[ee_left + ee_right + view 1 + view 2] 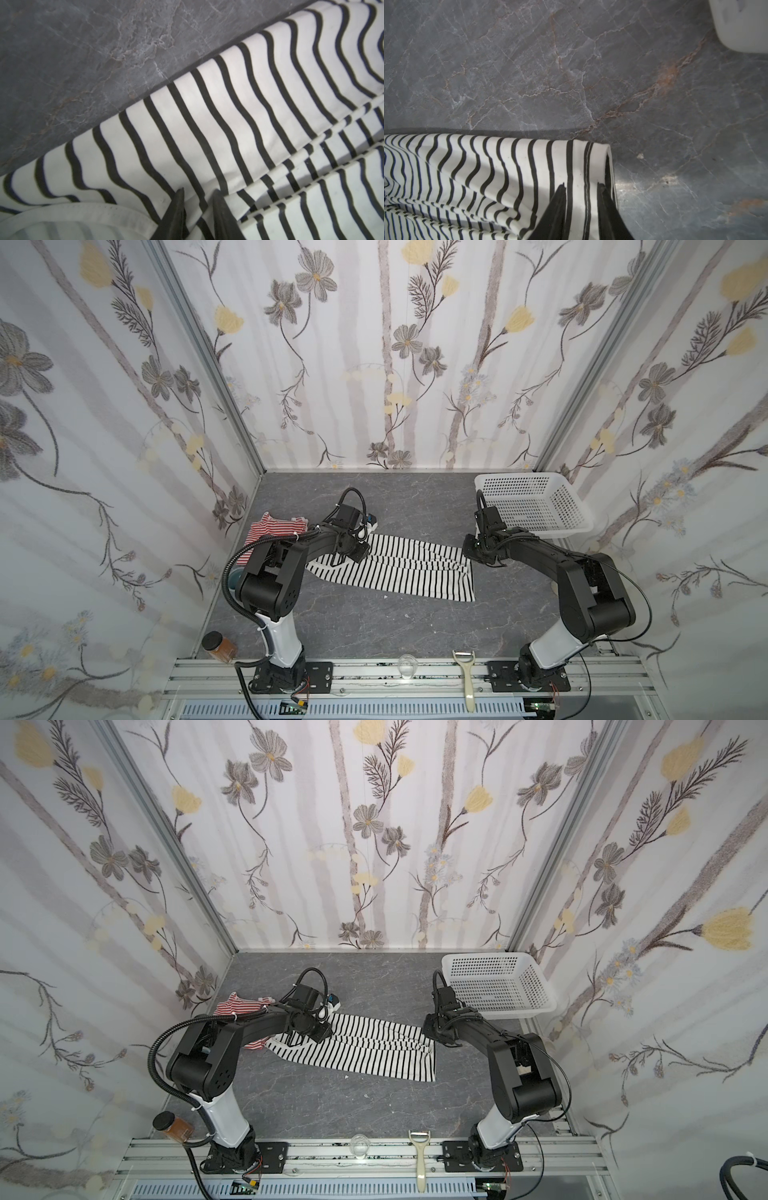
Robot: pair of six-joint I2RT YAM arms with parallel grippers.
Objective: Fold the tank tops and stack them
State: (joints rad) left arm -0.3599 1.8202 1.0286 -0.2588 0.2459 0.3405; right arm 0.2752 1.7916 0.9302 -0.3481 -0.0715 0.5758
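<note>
**Black-striped tank top (399, 568) spread flat mid-frame**

White cloth with thin black stripes, the black-striped tank top lies stretched across the middle of both top views. It rests on the grey marbled table (374, 626), running from centre-left to centre-right, with long creases along its length.

The left gripper (197, 192) hangs over the top's left end, near the pale-bound neckline. Its fingertips stand a little apart, striped cloth shows in the gap, and nothing is pinched.

The right gripper (581, 186) sits over the hemmed right end, just at the edge. Its fingertips are likewise slightly spread, with the fabric flat beneath them and nothing gripped.

The red-striped tank top (270, 529) lies bunched at the left of the table, partly hidden behind the left arm. I cannot tell whether it touches the black-striped one.

A white perforated basket (575, 510) stands in the table's far right corner, apart from both tops.
</note>
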